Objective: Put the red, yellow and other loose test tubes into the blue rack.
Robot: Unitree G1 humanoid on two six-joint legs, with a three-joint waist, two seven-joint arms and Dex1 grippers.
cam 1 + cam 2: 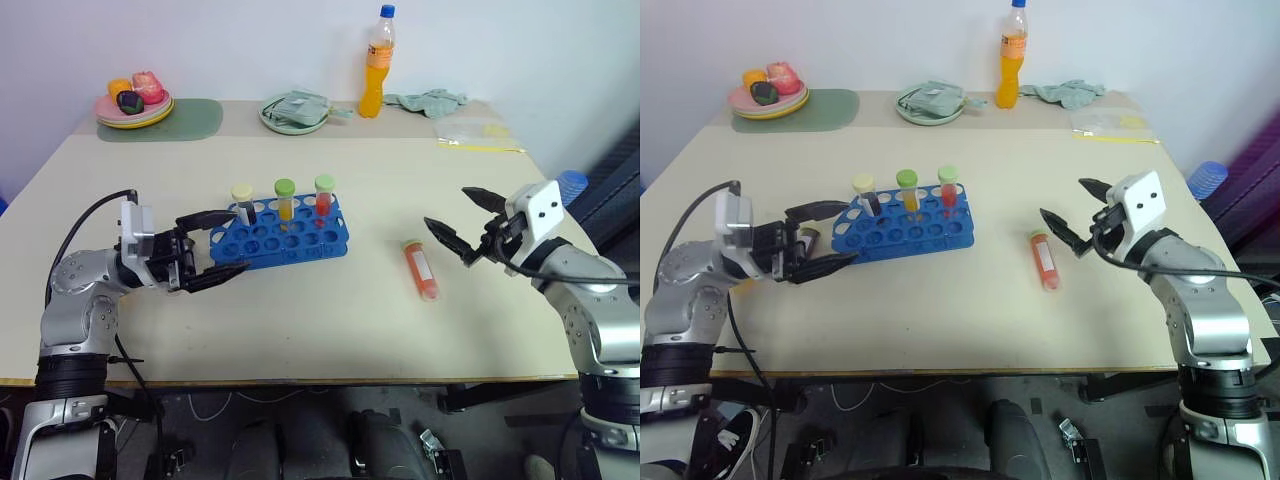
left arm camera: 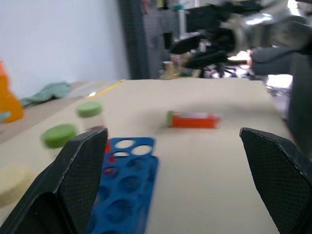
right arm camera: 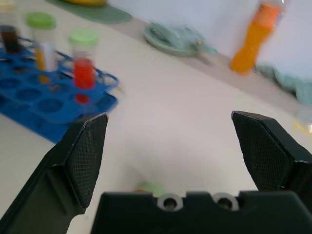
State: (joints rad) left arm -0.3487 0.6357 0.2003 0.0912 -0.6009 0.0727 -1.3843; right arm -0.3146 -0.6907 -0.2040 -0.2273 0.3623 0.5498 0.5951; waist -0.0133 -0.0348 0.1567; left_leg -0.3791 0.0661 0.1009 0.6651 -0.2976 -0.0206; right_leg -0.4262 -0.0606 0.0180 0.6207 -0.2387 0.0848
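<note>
Right claw (image 1: 456,223) hangs with its fingers spread wide and empty, just right of a loose tube (image 1: 421,268), which lies flat on the table (image 1: 300,320) with its green cap toward the far side. Left claw (image 1: 207,252) is likewise spread and empty, its fingers in the air above the rack's left end. Three tubes already stand in the rack's far row: brown (image 1: 243,204), yellow (image 1: 285,200) and red (image 1: 324,197).

The step in hand looks like picking up the lying tube. It should go best if the right claw drops over the tube's middle, fingers straddling it across its width, then closes gently so the round body does not roll or squirt out. Tipping it upright, cap on top, would be needed before lowering it into a free hole, while the left claw steadies the rack.

Bare table lies between tube and rack, so the carry is unobstructed. The table's near edge is well away from the tube; a nudge could roll it sideways.
</note>
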